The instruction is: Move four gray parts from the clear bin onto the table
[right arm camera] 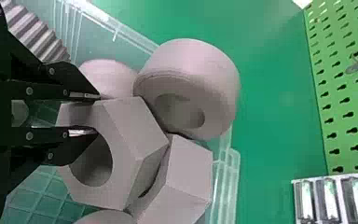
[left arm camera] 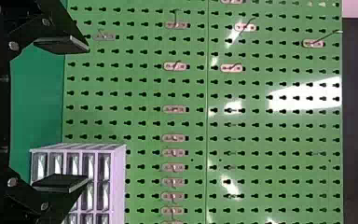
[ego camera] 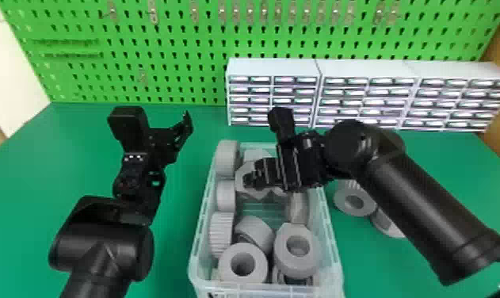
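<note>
The right gripper [right arm camera: 98,114] has narrow fingers, pinching the wall of a gray, six-sided, holed part [right arm camera: 122,122] in the clear plastic bin [ego camera: 197,253]. It looks hard, light, maybe slippery; that wall suits gripping. The left gripper [left arm camera: 88,113] is wide.

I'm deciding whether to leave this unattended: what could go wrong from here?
The hexagonal part is crowded by a round part and another hexagonal part; lifting it might drag either along.
The right gripper is off-centre on it, so it may tilt or slip.
The right arm reaches over gray parts on the table; dipping could knock them.
</note>
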